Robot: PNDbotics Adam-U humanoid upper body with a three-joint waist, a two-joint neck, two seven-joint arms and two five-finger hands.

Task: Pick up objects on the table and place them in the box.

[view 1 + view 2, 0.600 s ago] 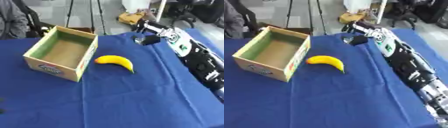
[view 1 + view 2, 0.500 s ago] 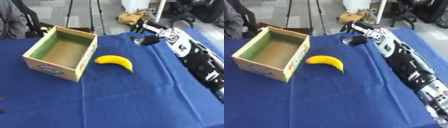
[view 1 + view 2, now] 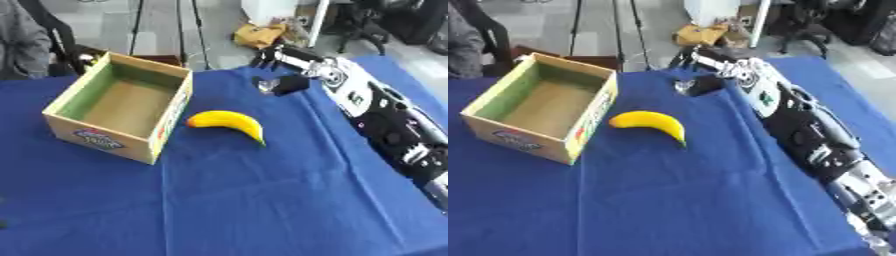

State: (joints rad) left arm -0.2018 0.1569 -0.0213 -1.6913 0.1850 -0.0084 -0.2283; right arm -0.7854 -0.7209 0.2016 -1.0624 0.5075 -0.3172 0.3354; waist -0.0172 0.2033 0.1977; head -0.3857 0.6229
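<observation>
We reach our right hand [image 3: 278,56] over the far part of the table, finger state unclear, while the banana [image 3: 229,123] lies beside the cardboard box [image 3: 166,120].

Lab: tripod legs [image 3: 185,30], office chairs [image 3: 363,22]

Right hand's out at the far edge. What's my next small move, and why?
Probably move the right hand toward the banana. The box looks empty, and the banana lies beside it, not yet touched.
</observation>
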